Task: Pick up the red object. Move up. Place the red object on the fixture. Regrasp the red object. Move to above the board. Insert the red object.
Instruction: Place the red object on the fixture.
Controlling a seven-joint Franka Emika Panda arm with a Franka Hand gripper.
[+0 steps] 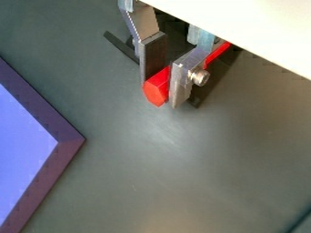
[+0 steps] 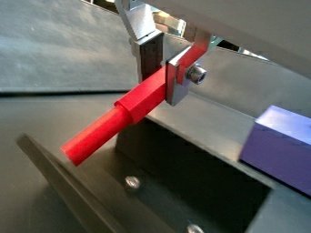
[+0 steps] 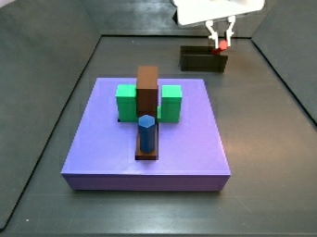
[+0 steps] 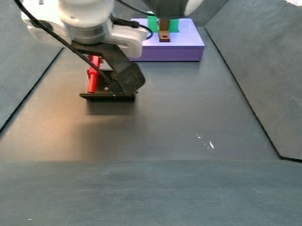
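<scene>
The gripper hangs over the fixture, jaws clamped tight on the red object. The board sits well apart.

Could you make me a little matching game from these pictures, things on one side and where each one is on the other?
Things:
1. red object
2. blue peg
3. green blocks
4. fixture

Places:
A. on either side of the brown upright bar on the board
B. clamped between the fingers of the gripper
C. on the dark floor, apart from the board, beneath the gripper
D. standing on the board in front of the brown bar

Pairs: 1-B, 2-D, 3-A, 4-C
</scene>
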